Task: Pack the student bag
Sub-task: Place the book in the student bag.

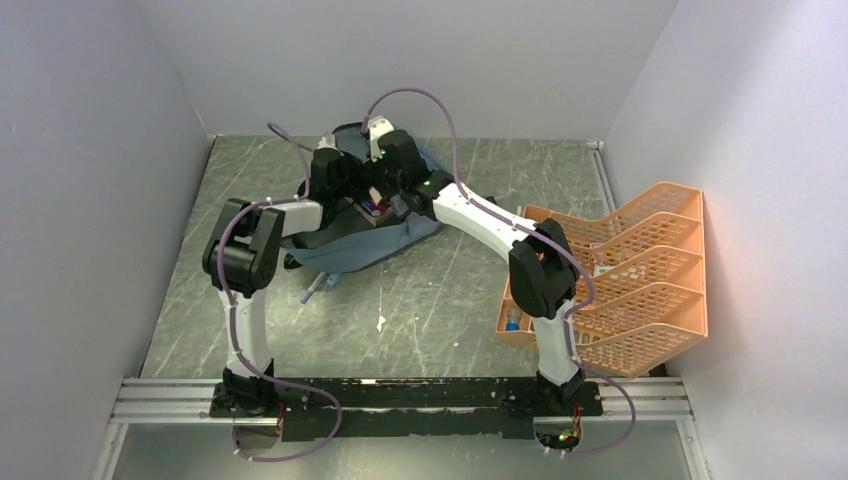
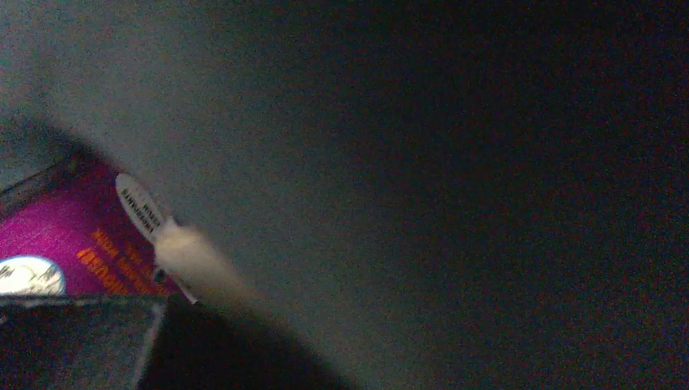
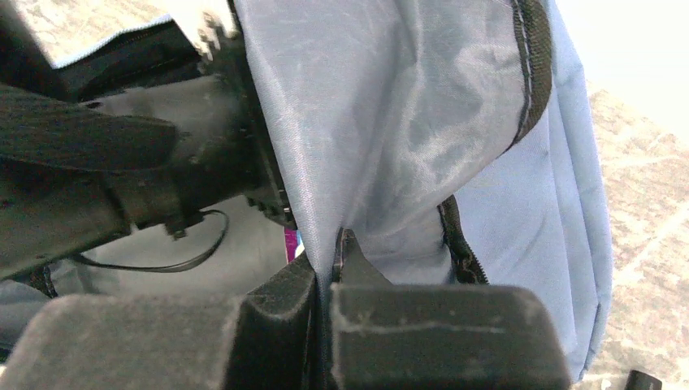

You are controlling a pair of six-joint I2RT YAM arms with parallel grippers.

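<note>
As both arms stretch away from the near edge of the grey marbled surface [image 1: 430, 310], past the orange tray [image 1: 640, 270] on the right, the right gripper [image 3: 325, 280] is clenched on a fold of the backpack [image 3: 406, 122]. The thin blue-grey cloth is pinched tight between its two black pads and rises taut above them. Just beside that fold a black zip runs along the edge of the opening. The left gripper [image 1: 365, 197] is pushed into the same opening from the other side; whether it grasps anything I cannot tell. Its camera shows only a dim inside, with a magenta book [image 2: 65, 236] lettered in orange and a blurred pale beige thing at the book's edge. The backpack lies slumped at the far middle of the surface, well apart from the tray.
</note>
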